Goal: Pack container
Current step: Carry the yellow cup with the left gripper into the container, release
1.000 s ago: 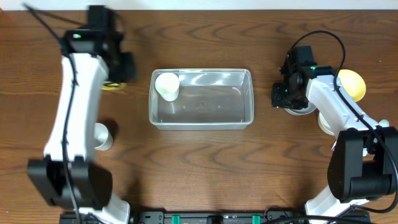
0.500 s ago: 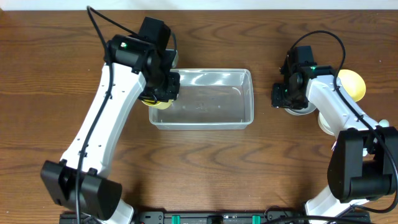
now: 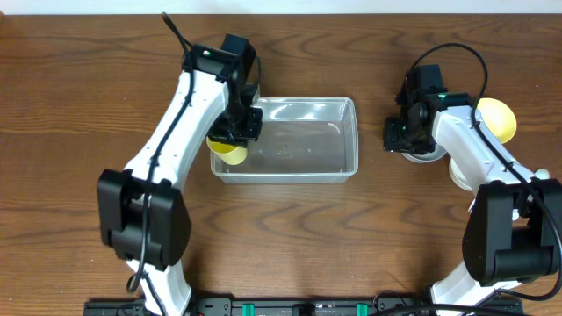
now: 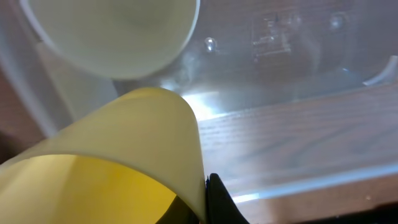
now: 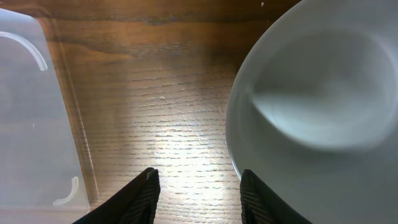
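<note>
The clear plastic container (image 3: 303, 175) sits mid-table; it also shows in the left wrist view (image 4: 298, 68) and at the left of the right wrist view (image 5: 28, 124). My left gripper (image 3: 237, 130) is shut on the wall of a yellow cup (image 3: 229, 152), holding it over the container's left end; the cup (image 4: 112, 155) fills the left wrist view by my finger (image 4: 200, 199). A white cup (image 4: 112, 31) stands in the container beside it. My right gripper (image 3: 402, 140) is open and empty (image 5: 199, 186), just left of a white bowl (image 5: 317, 106).
The white bowl (image 3: 425, 155) sits right of the container. A yellow bowl (image 3: 497, 119) lies at the far right, and another white object (image 3: 458, 175) is partly hidden under the right arm. Bare wood lies in front of the container.
My left arm swung from the table's left side to over the container's left end, carrying the yellow cup. It now covers the white cup from above. The right arm has not moved.
</note>
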Motion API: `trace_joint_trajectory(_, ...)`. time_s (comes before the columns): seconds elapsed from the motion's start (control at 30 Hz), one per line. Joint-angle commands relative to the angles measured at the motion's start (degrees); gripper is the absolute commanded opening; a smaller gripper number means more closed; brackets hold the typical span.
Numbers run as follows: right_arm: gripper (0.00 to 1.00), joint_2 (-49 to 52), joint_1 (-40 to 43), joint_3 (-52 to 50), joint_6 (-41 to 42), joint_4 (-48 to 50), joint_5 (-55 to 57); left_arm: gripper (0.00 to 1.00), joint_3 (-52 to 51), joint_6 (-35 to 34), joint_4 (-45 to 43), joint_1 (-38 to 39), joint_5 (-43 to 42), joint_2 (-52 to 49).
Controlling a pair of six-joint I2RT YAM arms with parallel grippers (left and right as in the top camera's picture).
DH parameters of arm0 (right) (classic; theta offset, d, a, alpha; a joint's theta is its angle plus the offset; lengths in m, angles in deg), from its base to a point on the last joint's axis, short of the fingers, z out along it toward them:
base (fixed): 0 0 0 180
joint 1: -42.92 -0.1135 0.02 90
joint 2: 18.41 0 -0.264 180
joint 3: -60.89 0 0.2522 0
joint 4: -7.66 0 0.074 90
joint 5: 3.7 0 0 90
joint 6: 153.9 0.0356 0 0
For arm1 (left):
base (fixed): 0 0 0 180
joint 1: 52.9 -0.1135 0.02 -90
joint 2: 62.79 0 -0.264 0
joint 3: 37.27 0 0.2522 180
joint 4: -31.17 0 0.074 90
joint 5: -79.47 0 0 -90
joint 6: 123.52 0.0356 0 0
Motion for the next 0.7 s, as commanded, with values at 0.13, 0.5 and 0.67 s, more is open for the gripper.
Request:
trace_joint_trajectory(0.13,0.44,0.0,0.4,0.9,-0.8,-0.1,0.6,0.06,-0.4,0.9,-2.8,0.0,-0.3,-3.5)
trace_joint_trajectory(0.5,0.44,0.0,0.4,0.9,-0.9,-0.3,0.6,0.06,-0.4,0.9,-2.8,0.0,-0.1,-7.0)
trace_joint_trajectory(0.67,0.44,0.0,0.4,0.9,-0.9,-0.5,0.6,0.17,-0.4,0.9,-1.7,0.0,-0.1,-7.0)
